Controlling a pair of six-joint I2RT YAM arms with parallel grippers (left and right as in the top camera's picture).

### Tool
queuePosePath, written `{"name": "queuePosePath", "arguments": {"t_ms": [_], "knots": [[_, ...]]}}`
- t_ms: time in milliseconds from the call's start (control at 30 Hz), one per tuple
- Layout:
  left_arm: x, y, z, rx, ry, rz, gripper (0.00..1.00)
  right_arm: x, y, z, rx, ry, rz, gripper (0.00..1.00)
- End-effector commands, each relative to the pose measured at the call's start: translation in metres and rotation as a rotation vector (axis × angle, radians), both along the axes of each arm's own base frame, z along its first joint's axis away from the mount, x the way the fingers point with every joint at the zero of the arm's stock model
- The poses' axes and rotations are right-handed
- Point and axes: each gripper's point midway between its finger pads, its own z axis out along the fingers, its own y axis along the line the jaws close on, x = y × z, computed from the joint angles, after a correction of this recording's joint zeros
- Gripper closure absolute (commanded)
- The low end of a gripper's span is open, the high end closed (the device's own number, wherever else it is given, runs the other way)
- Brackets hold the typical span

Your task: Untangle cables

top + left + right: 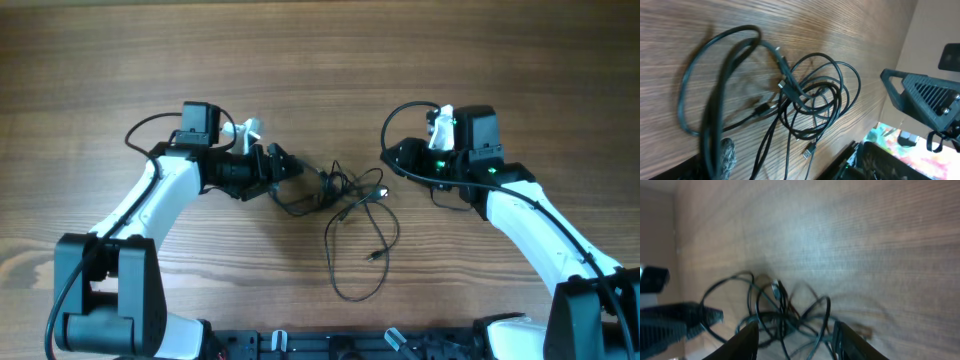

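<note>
The cables (340, 185) are thin black wires knotted at mid-table, with one long loop trailing toward the front (360, 265). My left gripper (288, 170) sits just left of the knot. In the left wrist view (715, 160) it is wide open, with a cable loop that rises blurred to its textured fingertip. The knot (805, 100) and a USB plug (809, 150) lie beyond it. My right gripper (398, 162) is just right of the knot and open. Its two fingers (796, 342) spread wide, with the tangle (782, 315) just ahead of them.
The wooden table (320, 60) stretches to all sides. Thick black arm cables loop behind each wrist (140, 130) (400, 115). The right gripper's grey finger shows in the left wrist view (922, 95). The arm bases stand at the front corners.
</note>
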Motion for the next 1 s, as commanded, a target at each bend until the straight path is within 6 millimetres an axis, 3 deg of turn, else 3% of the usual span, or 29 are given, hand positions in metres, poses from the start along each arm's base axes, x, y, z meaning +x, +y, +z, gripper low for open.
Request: {"name": "queuePosePath", "arguments": {"t_ms": [0,67,100,133,200,233,300,367,433,500,567,733,867,967], "knots": [[0.003,-0.013,0.01,-0.013,-0.078,-0.05,0.25,-0.008,-0.004,-0.01,-0.042,0.033,0.021,0.5],[0.008,-0.011,0.002,0.065,-0.103,-0.044,0.35,-0.01,-0.01,-0.016,-0.08,0.055,0.0,0.49],[0.01,0.0,-0.011,0.167,-0.097,-0.014,0.4,-0.01,-0.012,-0.018,-0.09,0.059,-0.005,0.49],[0.011,0.021,-0.026,0.32,-0.075,0.039,0.45,-0.011,-0.013,-0.019,-0.096,0.064,-0.008,0.49],[0.007,0.071,-0.047,0.594,0.036,0.236,0.4,-0.011,-0.017,-0.021,-0.117,0.07,-0.021,0.49],[0.005,0.084,-0.05,0.659,0.054,0.28,0.39,-0.011,-0.017,-0.021,-0.117,0.07,-0.021,0.49],[0.007,0.09,-0.046,0.688,0.043,0.294,0.37,-0.012,-0.017,-0.021,-0.118,0.071,-0.021,0.48],[0.016,0.089,-0.024,0.669,-0.016,0.316,0.36,-0.012,-0.017,-0.021,-0.118,0.071,-0.02,0.45],[0.025,0.079,0.004,0.6,-0.088,0.325,0.36,-0.011,-0.018,-0.022,-0.128,0.071,-0.026,0.45],[0.029,0.055,0.043,0.442,-0.183,0.305,0.38,-0.011,-0.021,-0.024,-0.14,0.073,-0.033,0.44],[0.026,0.037,0.058,0.331,-0.199,0.26,0.38,-0.011,-0.021,-0.024,-0.14,0.073,-0.034,0.44],[0.01,0.008,0.026,0.319,-0.113,0.151,0.5,-0.013,-0.021,-0.025,-0.142,0.084,-0.033,0.44],[0.0,-0.041,-0.007,0.325,-0.099,0.003,0.43,-0.014,-0.021,-0.025,-0.143,0.087,-0.033,0.44],[-0.009,-0.068,-0.032,0.332,-0.088,-0.079,0.46,-0.014,-0.021,-0.025,-0.144,0.088,-0.033,0.43]]}}
